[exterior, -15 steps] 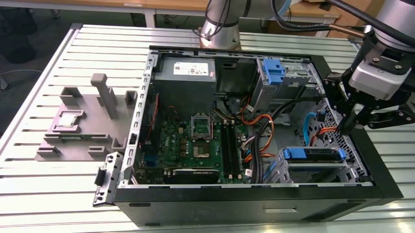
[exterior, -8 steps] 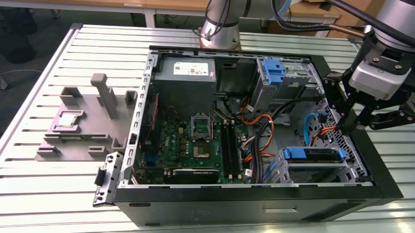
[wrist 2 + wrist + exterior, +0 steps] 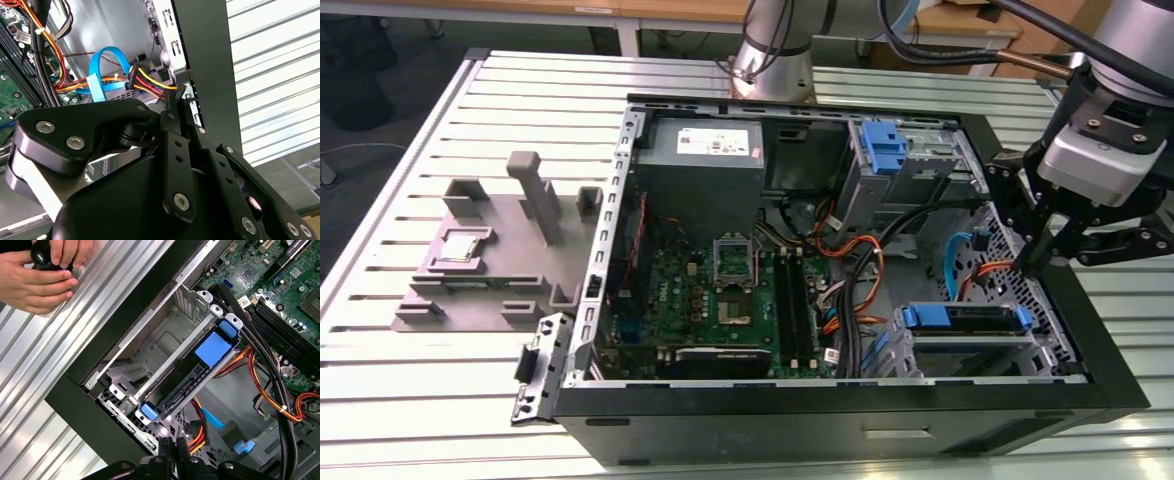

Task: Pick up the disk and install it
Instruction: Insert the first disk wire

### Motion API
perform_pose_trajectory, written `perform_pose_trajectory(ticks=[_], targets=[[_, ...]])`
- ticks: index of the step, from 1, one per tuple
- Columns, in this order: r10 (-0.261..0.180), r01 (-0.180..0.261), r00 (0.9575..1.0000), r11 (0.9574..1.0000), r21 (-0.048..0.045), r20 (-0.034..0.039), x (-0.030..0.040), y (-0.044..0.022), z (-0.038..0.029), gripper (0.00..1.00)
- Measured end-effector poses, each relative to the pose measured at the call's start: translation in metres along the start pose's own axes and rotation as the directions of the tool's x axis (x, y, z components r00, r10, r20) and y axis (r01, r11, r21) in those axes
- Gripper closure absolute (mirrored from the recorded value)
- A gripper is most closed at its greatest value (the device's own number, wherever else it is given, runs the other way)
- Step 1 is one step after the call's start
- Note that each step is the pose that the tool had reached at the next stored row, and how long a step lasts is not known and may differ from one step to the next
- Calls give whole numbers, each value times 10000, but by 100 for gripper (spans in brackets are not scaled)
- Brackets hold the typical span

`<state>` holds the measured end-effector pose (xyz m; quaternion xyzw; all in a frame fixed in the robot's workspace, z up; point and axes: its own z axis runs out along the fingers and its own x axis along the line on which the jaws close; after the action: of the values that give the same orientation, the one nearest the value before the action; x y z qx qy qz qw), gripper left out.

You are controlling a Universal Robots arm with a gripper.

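The gripper [image 3: 1034, 255] is held inside the computer case [image 3: 854, 410], beside its wall on the exterior view's right, over the orange and blue cables [image 3: 107, 75]. Its jaws are pressed together, with nothing gripped. The disk [image 3: 212, 347], in its blue carrier, is seated in the drive cage [image 3: 165, 337] in a corner of the case, near the gripper. A person's hands [image 3: 40, 275] are seen over the slatted table [image 3: 115, 295] outside the case.

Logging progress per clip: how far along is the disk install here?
Apparently done: the disk sits in the drive cage, its blue carrier showing. In hand: nothing; the claw is shut and empty, hanging near the cage by the power cables. Left: possibly final seating; I cannot tell whether the disk is fully latched.
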<state>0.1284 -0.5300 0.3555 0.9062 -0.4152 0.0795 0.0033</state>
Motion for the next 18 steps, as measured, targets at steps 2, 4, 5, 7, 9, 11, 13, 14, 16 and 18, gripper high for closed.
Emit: perform_pose_trajectory(ticks=[2, 4, 5, 7, 9, 11, 13, 14, 16, 18], targets=[[-2, 2, 10000, 10000, 5, -5, -15, 30, -4, 83], [2, -2, 10000, 10000, 34, -23, -46, 85, -12, 83], [4, -4, 10000, 10000, 51, -36, -57, 103, -15, 83], [59, -59, 10000, 10000, 54, -45, -61, 109, -12, 83], [249, -249, 9997, 9997, 45, -73, -61, 109, -8, 83], [454, -453, 9989, 9990, 48, -102, -62, 109, -4, 83], [588, -587, 9982, 9982, 77, -137, -63, 110, -1, 83], [614, -612, 9980, 9980, 128, -172, -64, 112, -2, 83], [637, -629, 9976, 9976, 300, -278, -75, 124, -4, 83], [659, -643, 9972, 9969, 448, -344, -95, 153, -7, 83]])
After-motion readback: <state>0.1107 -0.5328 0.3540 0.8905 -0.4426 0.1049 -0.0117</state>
